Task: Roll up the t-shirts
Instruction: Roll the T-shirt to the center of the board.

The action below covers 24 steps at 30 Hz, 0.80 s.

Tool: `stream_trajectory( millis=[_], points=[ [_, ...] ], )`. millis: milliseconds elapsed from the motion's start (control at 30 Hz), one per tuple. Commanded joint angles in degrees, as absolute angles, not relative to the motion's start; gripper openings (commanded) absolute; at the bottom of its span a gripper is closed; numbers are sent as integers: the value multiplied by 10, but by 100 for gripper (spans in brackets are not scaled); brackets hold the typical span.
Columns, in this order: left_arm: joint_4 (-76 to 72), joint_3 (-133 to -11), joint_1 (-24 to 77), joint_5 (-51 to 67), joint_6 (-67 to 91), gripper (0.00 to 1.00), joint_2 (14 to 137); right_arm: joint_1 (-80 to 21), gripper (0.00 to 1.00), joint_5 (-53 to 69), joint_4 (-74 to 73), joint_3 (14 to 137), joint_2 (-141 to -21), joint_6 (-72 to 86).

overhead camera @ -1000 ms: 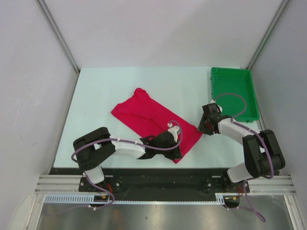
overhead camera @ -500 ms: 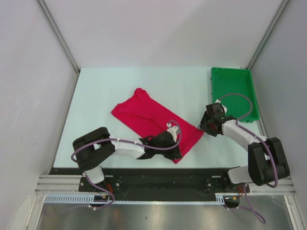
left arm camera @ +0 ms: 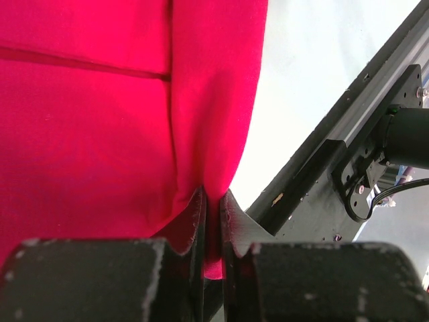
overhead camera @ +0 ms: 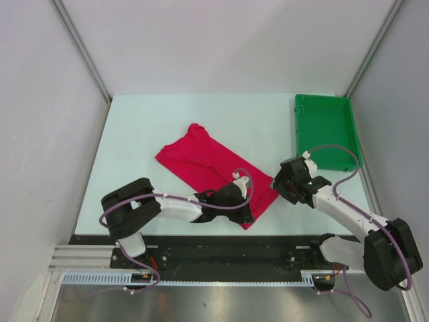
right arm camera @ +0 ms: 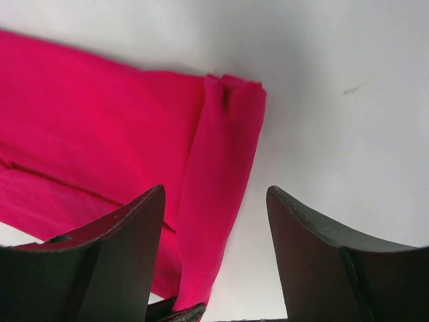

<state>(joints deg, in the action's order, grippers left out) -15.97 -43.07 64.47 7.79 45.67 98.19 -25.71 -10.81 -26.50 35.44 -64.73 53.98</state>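
Note:
The crimson-red t-shirt (overhead camera: 208, 168) lies folded into a long strip running diagonally across the white table. My left gripper (overhead camera: 247, 216) is at the strip's near end and is shut on the hem of the t-shirt (left arm camera: 213, 221), with cloth pinched between its fingers. My right gripper (overhead camera: 278, 184) is open and empty, hovering just above the strip's right corner. In the right wrist view (right arm camera: 214, 194) the folded edge of the t-shirt (right arm camera: 221, 174) lies between the open fingers, beneath them.
A green tray (overhead camera: 327, 129) stands at the back right of the table. The table's near edge and the black mounting rail (left arm camera: 322, 174) lie right beside the left gripper.
My right gripper has moved toward the near side and slightly left, now at the t-shirt's right corner. The left gripper and the t-shirt have not moved.

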Motion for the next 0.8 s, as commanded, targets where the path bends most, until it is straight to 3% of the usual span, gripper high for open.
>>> stream_trajectory(
  millis=[0,400,567,667,767],
  points=[
    [-152,-434,645,96,466,0,964,-286,67,-173,-283,352,-668,646],
    [-156,-430,645,91,459,0,960,-287,60,-182,-243,352,-766,700],
    [-153,-428,646,82,441,0,947,-286,52,-195,-245,351,-759,707],
    [-140,-431,646,72,431,0,941,-285,53,-199,-250,352,-744,707],
    [-134,-432,646,69,425,0,938,-289,60,-207,-250,352,-725,704]
  ],
)
